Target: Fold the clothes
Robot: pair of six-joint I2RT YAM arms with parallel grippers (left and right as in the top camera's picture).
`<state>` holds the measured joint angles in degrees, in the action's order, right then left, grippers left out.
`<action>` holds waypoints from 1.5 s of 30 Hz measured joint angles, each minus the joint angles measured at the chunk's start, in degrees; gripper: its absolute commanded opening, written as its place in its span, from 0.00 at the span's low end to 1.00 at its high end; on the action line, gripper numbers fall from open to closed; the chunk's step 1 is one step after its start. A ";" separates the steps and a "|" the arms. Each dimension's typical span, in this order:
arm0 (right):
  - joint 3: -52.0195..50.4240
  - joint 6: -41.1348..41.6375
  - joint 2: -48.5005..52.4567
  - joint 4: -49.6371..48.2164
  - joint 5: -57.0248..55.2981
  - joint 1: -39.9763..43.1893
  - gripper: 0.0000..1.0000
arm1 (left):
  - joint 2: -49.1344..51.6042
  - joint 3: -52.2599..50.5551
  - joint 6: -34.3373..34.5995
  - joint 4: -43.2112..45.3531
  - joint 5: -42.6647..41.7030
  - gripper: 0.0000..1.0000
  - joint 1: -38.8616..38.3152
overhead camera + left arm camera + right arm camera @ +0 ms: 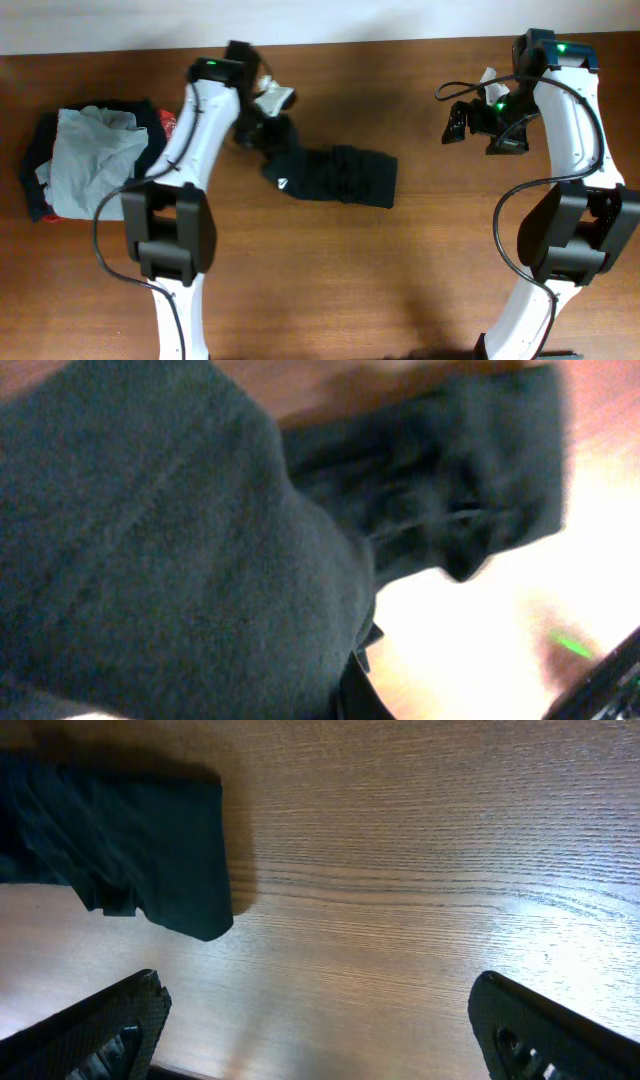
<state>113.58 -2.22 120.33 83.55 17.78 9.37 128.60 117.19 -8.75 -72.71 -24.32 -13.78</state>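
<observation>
Left gripper (252, 125) is meeting one end of the black shirt (335, 175). Cloth is blanketing its jaws, which are clamping it. The rest is trailing away from them, bunched on the table (420, 270). Right gripper (468, 122) is hovering, jaws wide apart and well clear of the shirt's far edge, likely readying to take a corner.

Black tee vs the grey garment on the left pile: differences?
Black T-shirt lies alone mid-way across the table, one end at the left end effector; grey garment tops a pile at its left side. Black T-shirt carries a small white mark; grey garment shows none. Both are crumpled, unfolded.
</observation>
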 measured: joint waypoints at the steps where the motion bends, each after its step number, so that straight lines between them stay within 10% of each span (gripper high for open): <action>1: 0.00 0.04 0.00 0.00 0.00 0.00 0.99 | -0.61 0.24 0.44 1.16 -0.26 0.00 -2.34; 14: 0.00 0.02 0.00 -0.22 0.00 0.00 0.99 | -0.68 0.37 1.51 8.31 -0.37 0.07 -14.67; 18: 0.00 0.04 0.00 -0.22 0.00 0.00 0.99 | -0.68 0.37 1.79 11.13 -0.37 0.99 -17.16; 32: 0.00 0.02 0.00 -0.57 0.17 0.00 1.00 | -0.70 2.97 2.16 14.45 -4.57 0.99 -20.65; 45: -5.92 6.62 -0.17 -8.41 2.19 -9.88 0.85 | -8.96 7.54 9.66 9.20 0.44 0.99 -3.43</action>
<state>107.66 4.40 120.16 75.13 19.97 -0.51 119.63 124.73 0.91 -63.51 -23.88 -17.21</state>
